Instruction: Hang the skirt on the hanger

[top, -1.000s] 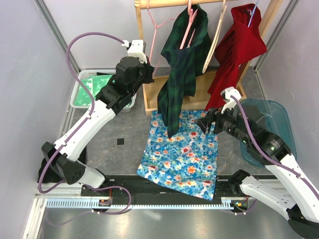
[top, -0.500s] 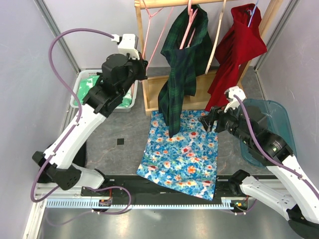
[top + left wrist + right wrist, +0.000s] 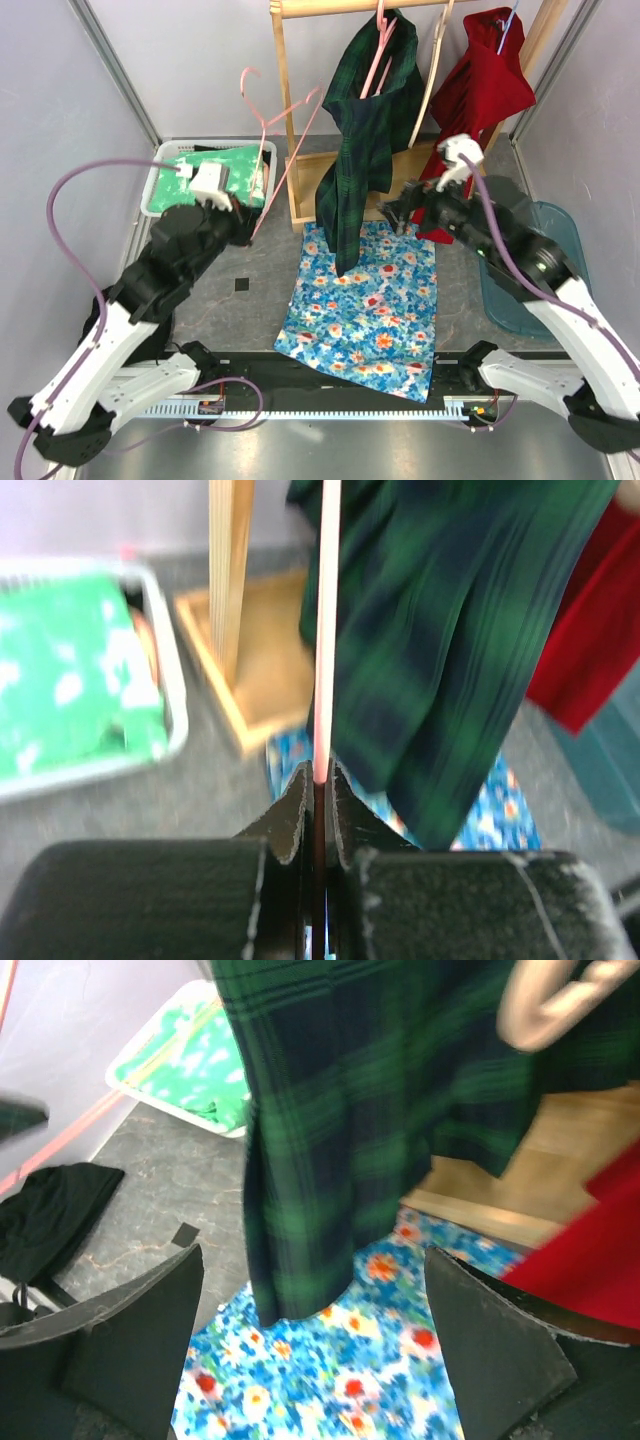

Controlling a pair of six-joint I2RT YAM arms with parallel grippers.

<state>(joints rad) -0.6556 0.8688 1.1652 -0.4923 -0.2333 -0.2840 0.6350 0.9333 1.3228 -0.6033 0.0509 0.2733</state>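
1. At the left, the left hand point(image 3: 245, 232) is clamped shut on the lower end of a bare pink hanger point(image 3: 289, 160). The hanger is held up in the air at about ten o'clock from the floral skirt point(image 3: 365, 310), with its hook off the rail of the wooden rack point(image 3: 280, 100). Having a free hanger in grip is judged to be the part of the task that is done.
2. In the middle, the floral skirt is spread flat on the tabletop point(image 3: 220, 300). Its far edge lies under the hem of the plaid garment point(image 3: 360, 150), which hangs from the rack at twelve o'clock. No part of the skirt is lifted, and it is touched by neither hand.
3. At the right, the right hand point(image 3: 392, 212) is held with its fingers spread wide and nothing between them. It hovers at about one o'clock from the skirt, close beside the plaid garment and near the red garment point(image 3: 480, 100).
4. Most of the task is judged to be left: the skirt is yet to be picked up, its waistband brought to the hanger, and the two joined.
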